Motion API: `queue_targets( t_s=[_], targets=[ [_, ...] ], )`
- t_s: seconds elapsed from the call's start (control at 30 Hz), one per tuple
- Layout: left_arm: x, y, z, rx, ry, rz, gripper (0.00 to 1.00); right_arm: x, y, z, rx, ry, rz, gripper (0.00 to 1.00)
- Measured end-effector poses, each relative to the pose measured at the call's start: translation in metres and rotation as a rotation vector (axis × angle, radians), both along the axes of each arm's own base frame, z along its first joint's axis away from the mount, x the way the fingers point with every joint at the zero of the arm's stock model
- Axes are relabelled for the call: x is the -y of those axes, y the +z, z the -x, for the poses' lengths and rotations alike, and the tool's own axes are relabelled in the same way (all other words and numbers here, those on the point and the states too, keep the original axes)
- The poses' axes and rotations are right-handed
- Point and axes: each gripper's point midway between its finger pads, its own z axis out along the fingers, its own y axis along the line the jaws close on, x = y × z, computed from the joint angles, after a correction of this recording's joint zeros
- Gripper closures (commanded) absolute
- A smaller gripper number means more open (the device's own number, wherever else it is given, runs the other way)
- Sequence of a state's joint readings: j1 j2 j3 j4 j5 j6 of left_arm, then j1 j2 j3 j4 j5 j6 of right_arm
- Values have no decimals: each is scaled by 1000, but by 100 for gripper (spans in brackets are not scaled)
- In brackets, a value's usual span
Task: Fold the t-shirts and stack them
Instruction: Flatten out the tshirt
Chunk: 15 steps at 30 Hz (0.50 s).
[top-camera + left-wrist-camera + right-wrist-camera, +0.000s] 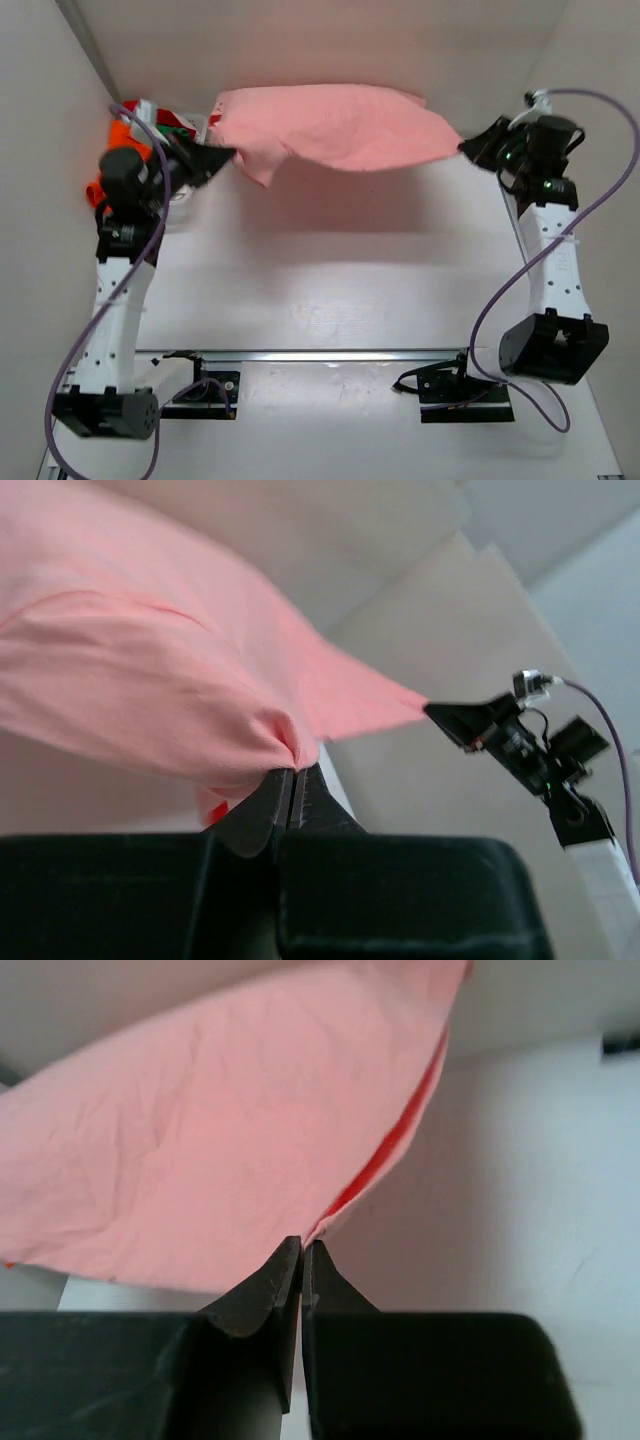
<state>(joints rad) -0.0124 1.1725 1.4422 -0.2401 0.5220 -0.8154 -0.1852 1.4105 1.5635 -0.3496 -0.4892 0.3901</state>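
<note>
I have the soft salmon pink short-sleeved cloth t-shirt (340,125) stretched in the air above the far half of the white table (350,290), sagging a little between my 2 arms. The left gripper (293,785) is clenched on a bunched edge of it over the table's far left part, and the right gripper (302,1250) is pinched tight on its opposite corner over the table's far right part. A crumpled heap of bright orange, green and red cloth shirts (120,135) lies at the table's far left edge.
</note>
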Motion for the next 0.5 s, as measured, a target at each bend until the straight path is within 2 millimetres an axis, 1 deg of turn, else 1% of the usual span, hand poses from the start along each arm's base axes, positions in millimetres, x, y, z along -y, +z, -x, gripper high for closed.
queue_targets(
  t_s=[0.03, 0.07, 0.1, 0.13, 0.17, 0.23, 0.3, 0.33, 0.4, 0.43, 0.5],
  targets=[
    [5, -27, 13, -40, -12, -2, 100, -2, -26, 10, -57, 1, -15, 100],
    [10, -59, 23, -100, -22, -4, 100, -4, -53, 20, -120, -1, -28, 100],
    [15, -86, 31, -152, -32, -8, 100, -7, -80, 32, -181, -3, -39, 100],
    [19, -120, 38, -216, -40, -11, 100, -10, -108, 44, -248, -9, -48, 99],
    [25, -159, 48, -303, -51, -18, 100, -12, -138, 60, -328, -23, -56, 100],
    [34, -223, 69, -451, -74, -34, 100, -17, -175, 85, -437, -37, -63, 100],
    [39, -282, 101, -599, -92, -46, 100, -25, -206, 114, -532, -47, -69, 100],
    [41, -302, 117, -652, -102, -45, 100, -27, -216, 126, -568, -54, -69, 100],
    [38, -330, 143, -715, -101, -27, 100, -31, -236, 149, -640, -76, -67, 100],
    [35, -338, 154, -731, -92, -12, 100, -31, -246, 159, -676, -90, -65, 100],
    [31, -346, 168, -734, -78, 21, 100, -29, -262, 177, -742, -120, -65, 100]
  ],
)
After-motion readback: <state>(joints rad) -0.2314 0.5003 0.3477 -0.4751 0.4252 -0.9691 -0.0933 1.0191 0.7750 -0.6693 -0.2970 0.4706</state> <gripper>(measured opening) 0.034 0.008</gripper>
